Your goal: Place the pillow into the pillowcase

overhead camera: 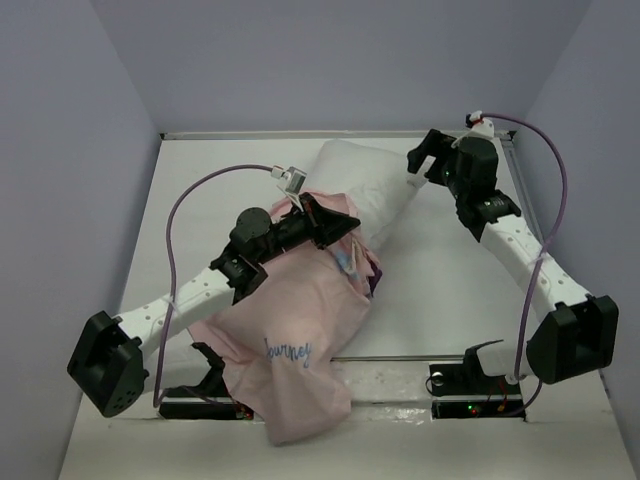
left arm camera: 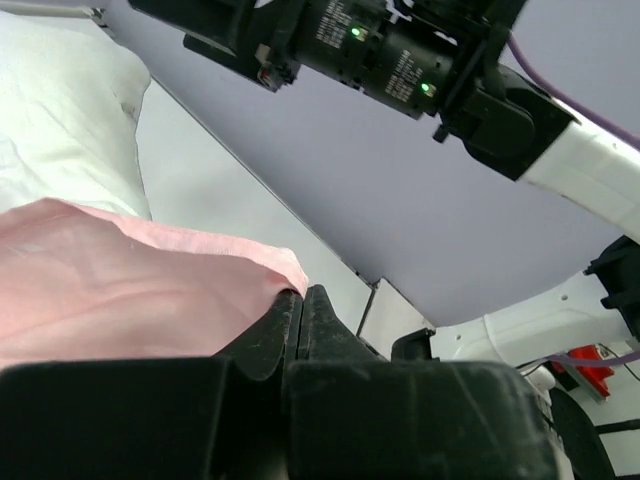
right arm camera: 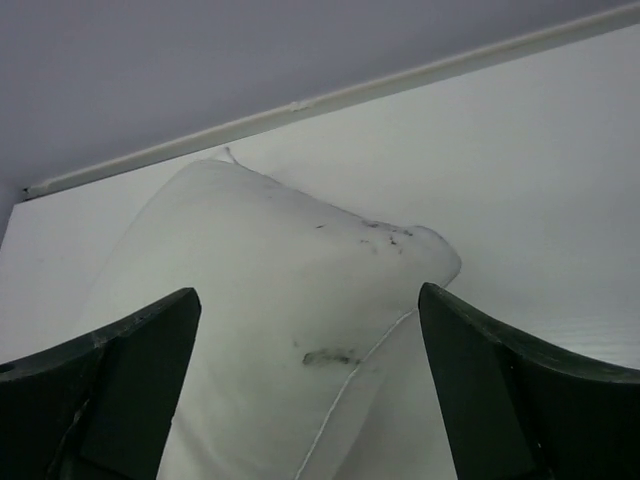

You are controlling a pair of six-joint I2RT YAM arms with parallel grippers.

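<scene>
Top external: left gripper (overhead camera: 348, 228) pinches pillowcase (overhead camera: 290, 320), right gripper (overhead camera: 422, 158) gapes

Plump white pillow (overhead camera: 372, 180), lying slantwise at the far middle of the table (overhead camera: 450, 300), far end bare, a few dark smudges near one corner. Near end covered by a thin pale pink pillowcase (overhead camera: 290, 320), rumpled, with blue cursive lettering on top and a glimpse of purple at its open edge beside the pillow. Lower end draped past the table's near edge.
</scene>
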